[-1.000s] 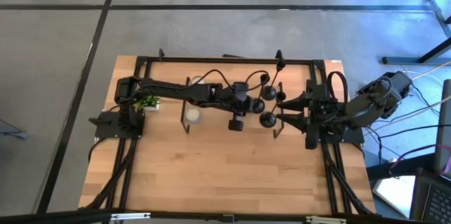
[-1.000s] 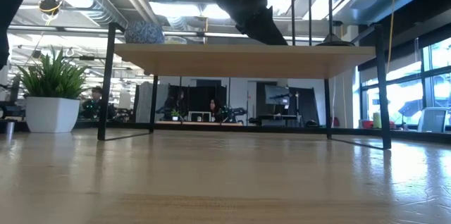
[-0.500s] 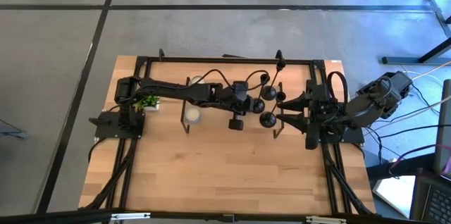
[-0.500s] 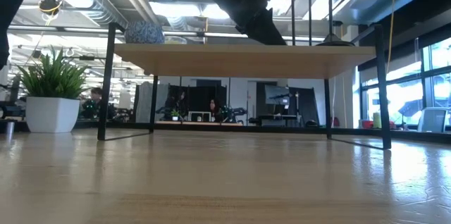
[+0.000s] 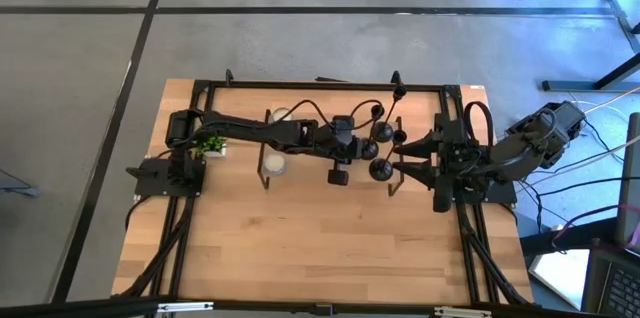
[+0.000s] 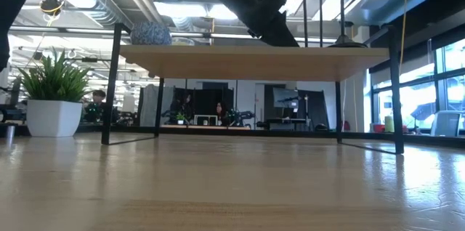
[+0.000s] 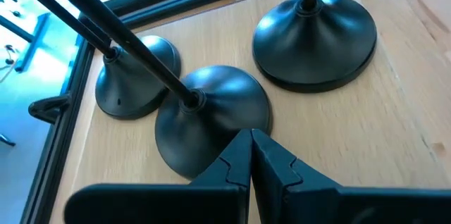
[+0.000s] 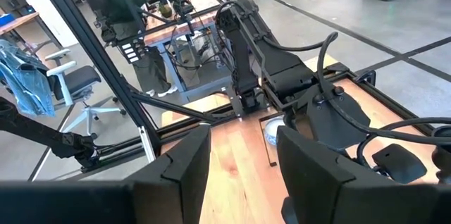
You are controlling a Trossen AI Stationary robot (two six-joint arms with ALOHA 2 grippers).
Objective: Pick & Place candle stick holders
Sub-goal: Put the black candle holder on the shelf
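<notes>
Three black candle stick holders stand close together on their round bases on the wooden shelf top (image 7: 394, 111): one left (image 7: 134, 76), one in the middle (image 7: 211, 111), one right (image 7: 313, 30). In the high view they cluster around (image 5: 378, 153). My left gripper (image 7: 251, 139) is shut, with its tips at the near rim of the middle holder's base. My right gripper (image 8: 243, 168) is open with nothing between its fingers. It is raised at the table's right side (image 5: 408, 158). My left gripper slants down with its shut tips (image 7: 246, 146) at the near rim of the middle holder's base (image 7: 225, 136). I cannot tell whether they touch the base or stand just short of it. The holder stands upright on the shelf.
The shelf on black legs (image 6: 251, 62) takes up the table's middle. A white candle (image 5: 273, 163) and a small green plant in a white pot (image 5: 210, 146) are to the holders' left. The bare wooden table (image 5: 320, 248) stretches toward the near edge.
</notes>
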